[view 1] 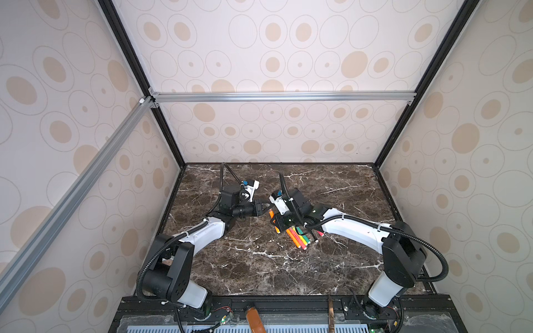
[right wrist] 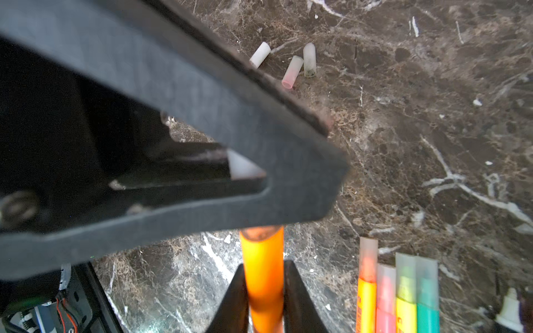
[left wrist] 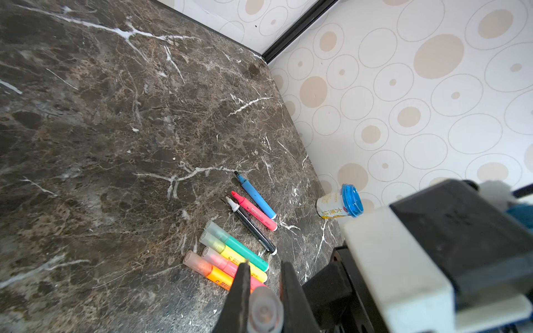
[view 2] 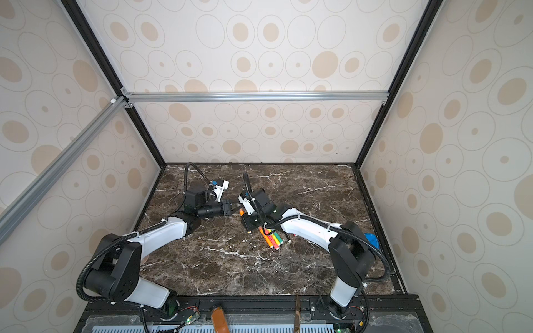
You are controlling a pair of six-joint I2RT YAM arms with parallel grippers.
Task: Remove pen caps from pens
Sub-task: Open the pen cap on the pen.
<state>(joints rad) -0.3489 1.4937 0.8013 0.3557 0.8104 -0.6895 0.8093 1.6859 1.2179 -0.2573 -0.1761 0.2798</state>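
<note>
In both top views, the left claw (view 1: pixel 264 208) and right claw (view 1: pixel 274 222) faced each other mid-surface (view 1: pixel 259 259), an orange pen (view 1: pixel 271 214) bridging them. Left wrist view: the left claw clamped the pen's cap (left wrist: pixel 264 312). Right wrist view: the right claw gripped the orange pen, its long axis pointing straight at the left claw; three loose caps (right wrist: pixel 292 72) lay beyond.

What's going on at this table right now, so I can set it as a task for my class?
The right gripper holds an orange pen by its barrel, while the left gripper is shut on that pen's cap. I cannot tell whether the cap has come free. Three loose caps lie on the marble table. Three uncapped pens and four capped pens lie nearby.
</note>
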